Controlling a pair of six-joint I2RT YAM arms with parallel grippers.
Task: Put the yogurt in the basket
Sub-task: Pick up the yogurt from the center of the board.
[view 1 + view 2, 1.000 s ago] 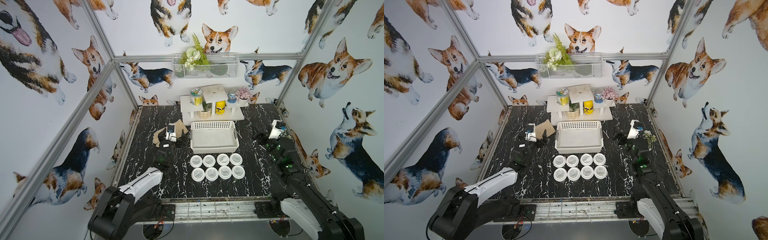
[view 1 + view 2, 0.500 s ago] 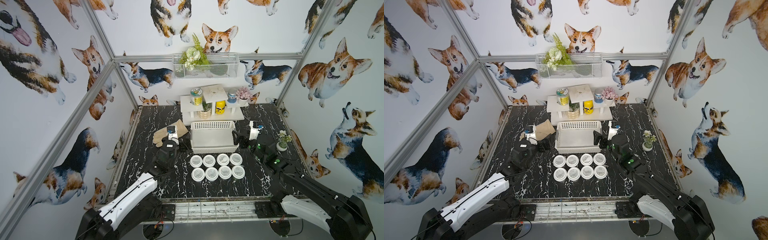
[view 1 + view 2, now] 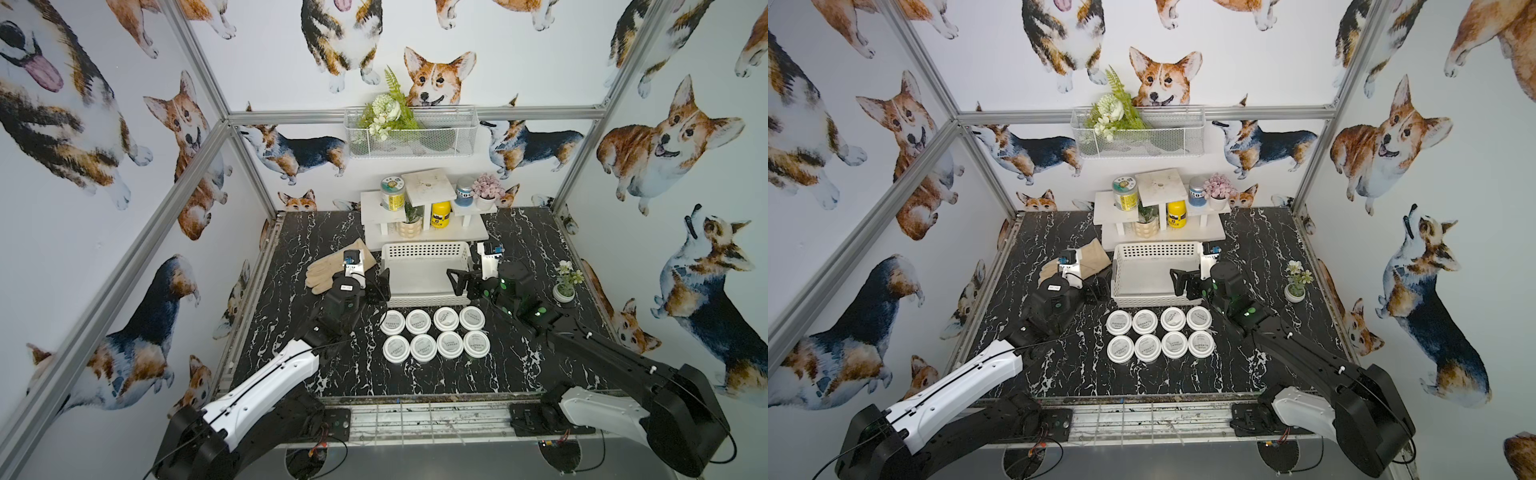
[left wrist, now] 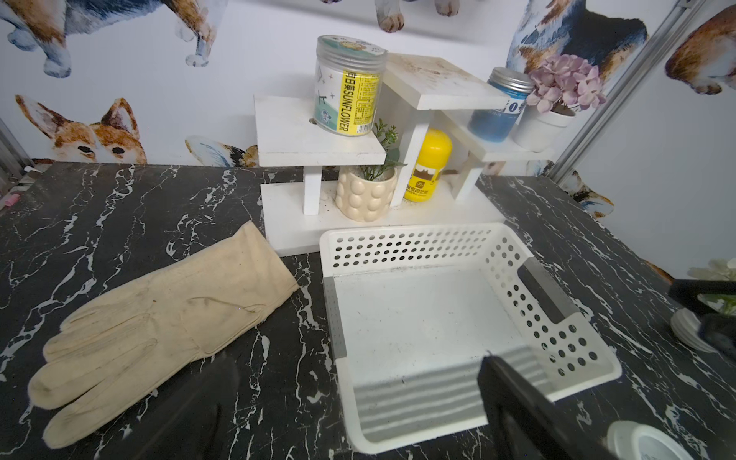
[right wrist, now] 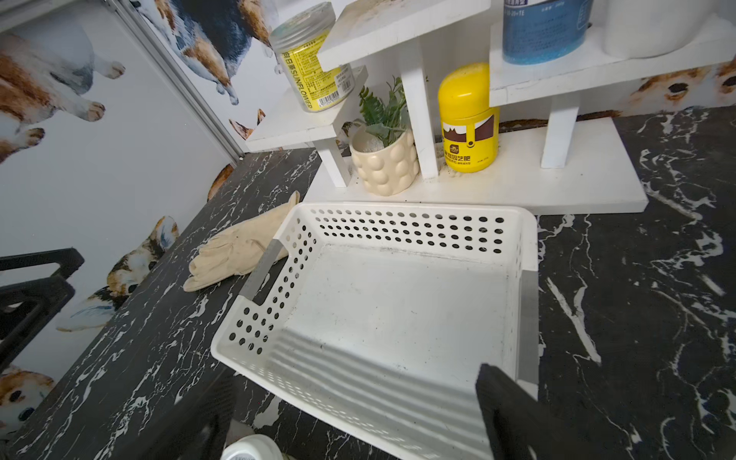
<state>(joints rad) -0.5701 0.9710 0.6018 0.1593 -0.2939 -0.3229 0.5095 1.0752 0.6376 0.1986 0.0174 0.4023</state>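
Several yogurt jars [image 3: 434, 332] [image 3: 1160, 332] with white lids stand in two rows on the black marble table in both top views. Just behind them lies the white perforated basket [image 3: 419, 272] [image 3: 1154, 270], with nothing in it. My left gripper [image 3: 380, 286] [image 3: 1098, 286] hovers open at the basket's front left corner. My right gripper [image 3: 459, 282] [image 3: 1183, 282] hovers open over its front right corner. In the left wrist view the left gripper [image 4: 350, 398] straddles the basket [image 4: 398, 247] wall. The right gripper [image 5: 350, 406] does likewise over the basket [image 5: 398, 235], with one yogurt lid [image 5: 251, 448] near it.
A cream glove [image 3: 332, 270] lies left of the basket, partly under my left wrist. A white stepped shelf [image 3: 424, 232] with jars, a yellow bottle and plants stands behind the basket. A small flower pot [image 3: 564, 291] sits at the right. A wire basket [image 3: 411, 141] hangs on the back wall.
Both arms have swung inward to the basket's front corners, the right one from far right toward the left, the left one to the right. Both grippers stayed open; the jars have not moved.
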